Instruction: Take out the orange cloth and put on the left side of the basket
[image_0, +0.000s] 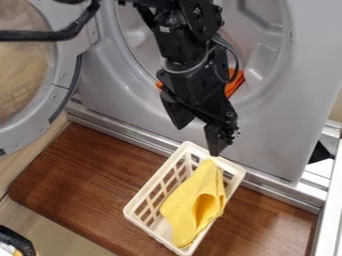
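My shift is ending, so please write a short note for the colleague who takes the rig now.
Claw: open, holding nothing, near the upper end of the basket.
Orange cloth: inside the drum, partly behind the arm.
Yellow cloth: in the basket, mostly toward its right.
Done: orange cloth not yet out.
Left: grasp it, take it out, place it on the basket's left side.

Wooden board (87, 170): brightly lit, soft sheen at near right.
Drum (262, 55): pale glints on its curved wall.
Yellow cloth (187, 200): bright, with deeper shade inside its fold.
My arm (187, 45): dark, few highlights.
Light source: I cannot tell.
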